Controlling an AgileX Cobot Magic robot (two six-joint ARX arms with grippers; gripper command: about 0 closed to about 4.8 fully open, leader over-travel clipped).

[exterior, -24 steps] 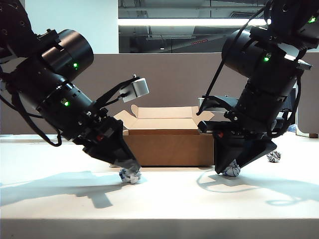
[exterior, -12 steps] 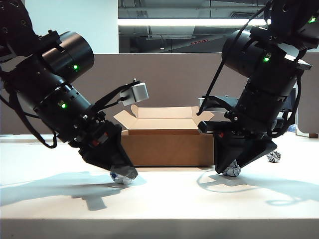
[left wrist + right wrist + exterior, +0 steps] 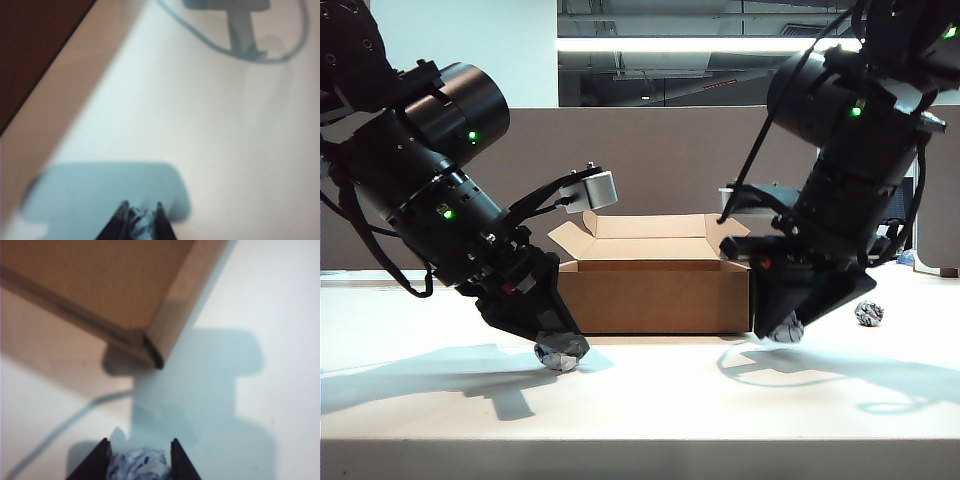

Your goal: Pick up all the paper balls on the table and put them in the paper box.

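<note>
Progress: while no paper ball can be seen inside the paper box [image 3: 655, 285], none is judged as delivered yet; two are gripped and one is untouched, so carrying, dropping and one more pick are left.
Left ball [image 3: 558, 356]: it is held but still resting on the table [image 3: 650, 400], near the box's left front corner.
Right ball [image 3: 786, 328]: it is lifted off the surface, just beside the box's right front corner.
Third ball [image 3: 868, 313]: it lies alone on the table, toward the right edge.
Paper box: it stands toward the back edge of the table, flaps open.
Left gripper [image 3: 139, 220]: the jaws are closed narrowly on the left ball.
Right gripper [image 3: 139, 460]: the jaws are closed on the right ball, wider apart.
Writing: only blue printed marks are seen on the balls; nothing can be read, and no brand is visible.
</note>
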